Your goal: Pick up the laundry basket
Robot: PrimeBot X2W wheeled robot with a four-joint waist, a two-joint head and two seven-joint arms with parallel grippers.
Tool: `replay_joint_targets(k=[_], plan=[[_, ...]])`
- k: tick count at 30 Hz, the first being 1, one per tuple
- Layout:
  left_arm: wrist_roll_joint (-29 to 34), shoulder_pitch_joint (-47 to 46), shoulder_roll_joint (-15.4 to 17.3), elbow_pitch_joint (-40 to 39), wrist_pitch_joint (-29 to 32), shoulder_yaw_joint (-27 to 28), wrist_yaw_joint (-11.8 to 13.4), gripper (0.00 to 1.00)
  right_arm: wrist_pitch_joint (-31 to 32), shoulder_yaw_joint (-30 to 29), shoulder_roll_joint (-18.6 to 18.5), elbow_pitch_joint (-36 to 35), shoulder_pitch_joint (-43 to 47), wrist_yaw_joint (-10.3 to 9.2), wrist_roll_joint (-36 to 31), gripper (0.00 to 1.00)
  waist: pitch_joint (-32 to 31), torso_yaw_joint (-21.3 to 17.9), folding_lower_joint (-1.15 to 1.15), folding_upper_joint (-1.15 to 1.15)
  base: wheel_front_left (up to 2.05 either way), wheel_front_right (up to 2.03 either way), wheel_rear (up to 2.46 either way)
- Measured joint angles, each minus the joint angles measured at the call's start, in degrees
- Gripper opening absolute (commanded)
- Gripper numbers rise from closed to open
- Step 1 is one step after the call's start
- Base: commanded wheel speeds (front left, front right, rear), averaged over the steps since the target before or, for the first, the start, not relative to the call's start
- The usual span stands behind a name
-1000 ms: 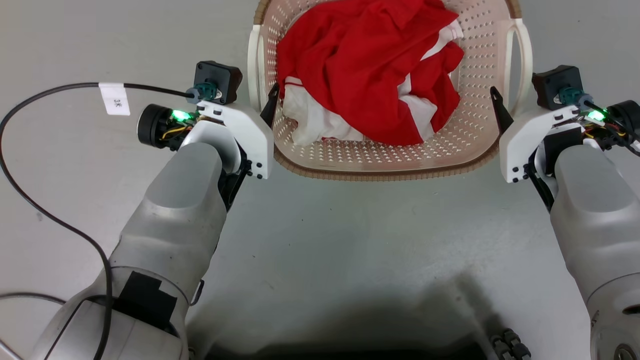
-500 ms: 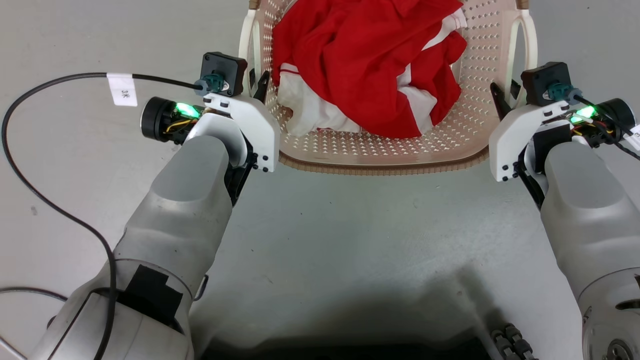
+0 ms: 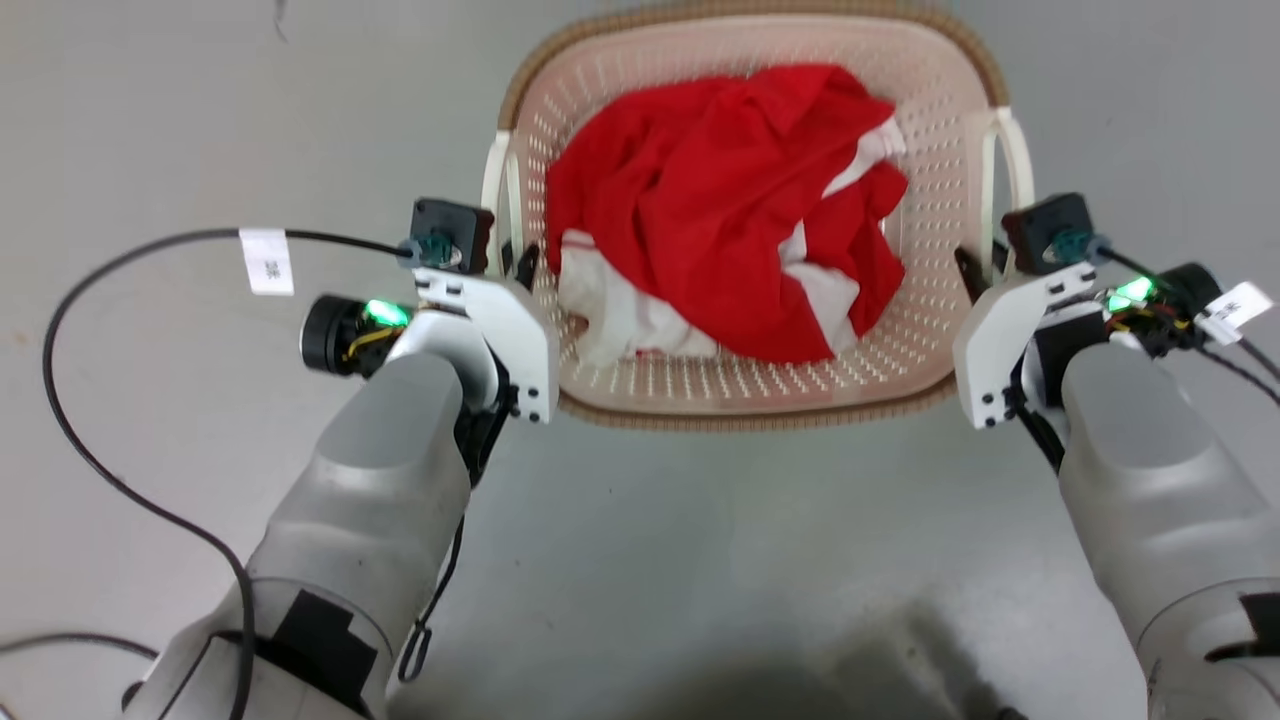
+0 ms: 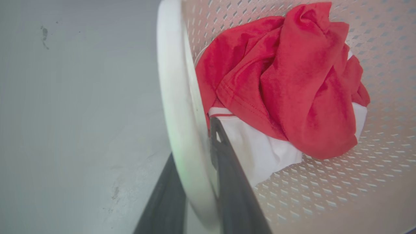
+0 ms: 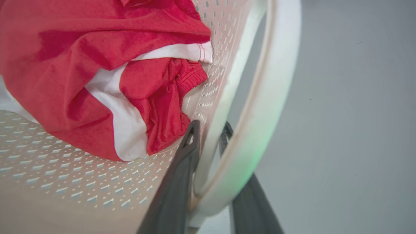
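The laundry basket (image 3: 930, 150), cream perforated plastic with a brown rim, stands on the grey floor ahead of me and holds a red and white garment (image 3: 720, 220). My left gripper (image 3: 515, 265) is at the basket's left white handle (image 3: 495, 200). In the left wrist view its two dark fingers (image 4: 234, 188) press that handle (image 4: 175, 97) from both sides. My right gripper (image 3: 975, 265) is at the right white handle (image 3: 1012, 150), and in the right wrist view its fingers (image 5: 175, 182) clamp that handle (image 5: 273, 97) the same way.
A black cable (image 3: 60, 350) with a white tag (image 3: 267, 260) loops over the floor to the left of my left arm. Grey floor (image 3: 720, 560) lies between my forearms and around the basket.
Both grippers closed around the basket's handles. The head view has shifted, so the whole basket now shows.
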Motion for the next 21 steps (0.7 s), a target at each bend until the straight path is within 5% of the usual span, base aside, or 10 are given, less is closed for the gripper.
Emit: replay_joint_targets(k=[21], plan=[[-11.24,14.79,1.41,-1.72,10.87,-5.42,0.03,0.00,9.89,14.66,1.74,0.13,13.30,-0.01,12.39,0.00,-23.74,1.21,-0.02,0.00,0.00,0.00,0.00]])
